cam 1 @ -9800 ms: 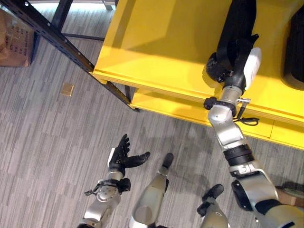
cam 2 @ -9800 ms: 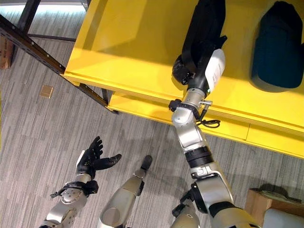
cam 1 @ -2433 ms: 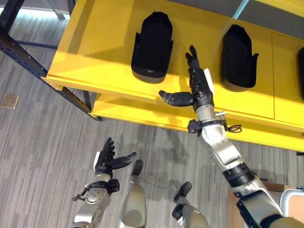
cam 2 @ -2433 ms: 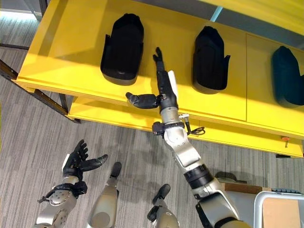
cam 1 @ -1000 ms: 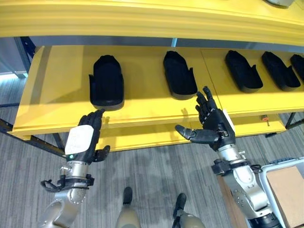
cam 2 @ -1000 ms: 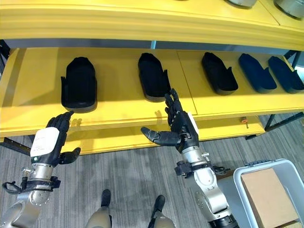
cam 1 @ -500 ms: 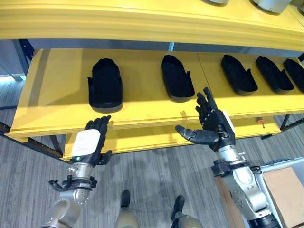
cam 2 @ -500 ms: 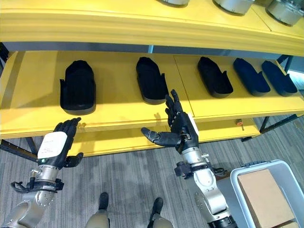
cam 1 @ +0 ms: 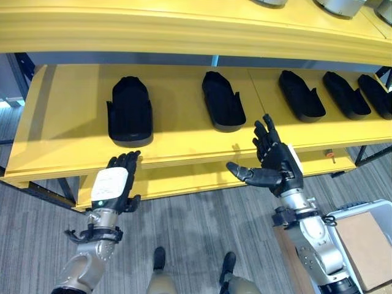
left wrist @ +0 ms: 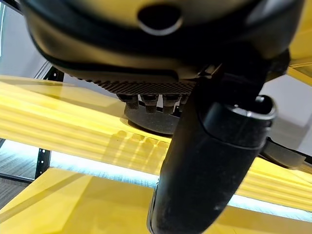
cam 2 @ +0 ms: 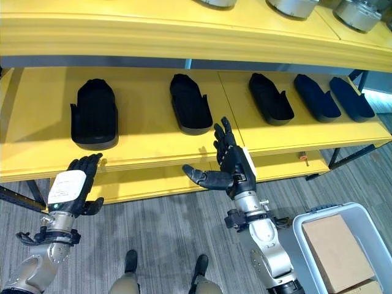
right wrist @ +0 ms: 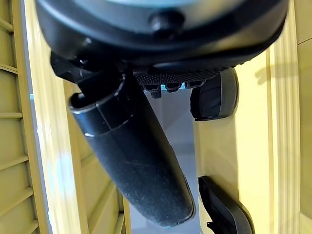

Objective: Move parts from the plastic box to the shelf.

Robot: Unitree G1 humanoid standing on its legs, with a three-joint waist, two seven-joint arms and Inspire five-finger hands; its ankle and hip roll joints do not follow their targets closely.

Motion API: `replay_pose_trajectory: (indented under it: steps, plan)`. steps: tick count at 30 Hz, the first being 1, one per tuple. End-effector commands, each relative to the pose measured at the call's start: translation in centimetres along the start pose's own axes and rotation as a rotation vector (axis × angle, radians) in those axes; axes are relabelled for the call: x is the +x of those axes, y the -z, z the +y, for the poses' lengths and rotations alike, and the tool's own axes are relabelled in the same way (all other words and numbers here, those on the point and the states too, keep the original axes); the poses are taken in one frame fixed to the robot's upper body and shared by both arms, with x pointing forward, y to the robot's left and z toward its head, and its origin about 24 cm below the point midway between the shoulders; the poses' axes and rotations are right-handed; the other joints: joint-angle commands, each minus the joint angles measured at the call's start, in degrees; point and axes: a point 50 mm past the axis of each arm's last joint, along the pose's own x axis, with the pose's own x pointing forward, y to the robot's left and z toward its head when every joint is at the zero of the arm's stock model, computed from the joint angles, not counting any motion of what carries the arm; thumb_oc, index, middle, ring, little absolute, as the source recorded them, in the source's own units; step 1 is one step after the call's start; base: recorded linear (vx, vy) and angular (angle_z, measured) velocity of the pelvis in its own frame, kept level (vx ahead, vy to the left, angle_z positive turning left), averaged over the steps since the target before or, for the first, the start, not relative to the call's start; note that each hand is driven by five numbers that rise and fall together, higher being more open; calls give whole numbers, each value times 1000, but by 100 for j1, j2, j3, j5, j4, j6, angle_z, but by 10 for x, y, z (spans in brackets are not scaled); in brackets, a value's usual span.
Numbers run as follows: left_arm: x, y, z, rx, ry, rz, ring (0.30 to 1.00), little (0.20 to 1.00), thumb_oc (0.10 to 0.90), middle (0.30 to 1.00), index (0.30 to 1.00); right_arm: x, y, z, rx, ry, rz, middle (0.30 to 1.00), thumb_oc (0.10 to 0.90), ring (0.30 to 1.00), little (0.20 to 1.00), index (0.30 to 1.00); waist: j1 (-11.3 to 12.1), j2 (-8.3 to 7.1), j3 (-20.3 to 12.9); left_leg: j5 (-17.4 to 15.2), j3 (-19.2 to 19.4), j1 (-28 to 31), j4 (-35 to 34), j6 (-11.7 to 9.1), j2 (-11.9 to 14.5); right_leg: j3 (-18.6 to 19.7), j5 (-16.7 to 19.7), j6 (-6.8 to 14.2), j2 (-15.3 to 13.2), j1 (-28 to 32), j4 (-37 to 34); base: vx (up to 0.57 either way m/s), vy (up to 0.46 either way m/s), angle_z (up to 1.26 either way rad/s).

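Several black moulded parts lie in a row on the yellow shelf (cam 1: 67,122): the leftmost part (cam 1: 129,110), a second part (cam 1: 223,101) and a third part (cam 1: 301,95). My left hand (cam 1: 113,187) is raised before the shelf's front edge below the leftmost part, open, holding nothing. Fingers spread and thumb out, my right hand (cam 1: 275,165) is open in front of the shelf edge, right of the second part. The grey plastic box (cam 2: 304,224) stands on the floor at the lower right.
A brown cardboard piece (cam 2: 335,252) lies inside the box. A higher yellow shelf board (cam 2: 122,33) overhangs the row, with grey round items (cam 2: 294,6) on top. A lower shelf board (cam 1: 184,177) sits behind my hands. Grey carpet floor (cam 1: 184,226) lies below.
The right hand let go of the part it set on the shelf and drew back, open. The camera tilted up. In the last second the left hand sank slightly.
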Motion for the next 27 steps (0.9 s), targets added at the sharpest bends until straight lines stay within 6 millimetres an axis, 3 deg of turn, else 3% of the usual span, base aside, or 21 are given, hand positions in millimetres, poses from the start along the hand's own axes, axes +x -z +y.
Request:
replay_pose_trajectory:
  steps: [1, 27]
  plan:
    - [31, -3, 38, 119, -189, -106, 1000, 1000, 900, 1000, 1000, 5, -60, 8, 1, -33, -356, 1000, 900, 1000, 1000, 1000, -53, 13, -371, -230, 333, 106, -195, 285, 18, -100, -479, 368, -299, 327, 297, 0, 0, 0]
    - [48, 1, 23, 165, -123, -69, 1000, 1000, 900, 1000, 1000, 7, -60, 12, -1, -59, -359, 1000, 900, 1000, 1000, 1000, -144, -24, -274, -237, 362, 115, -187, 295, 27, -31, -500, 357, -278, 272, 326, 1, 0, -2]
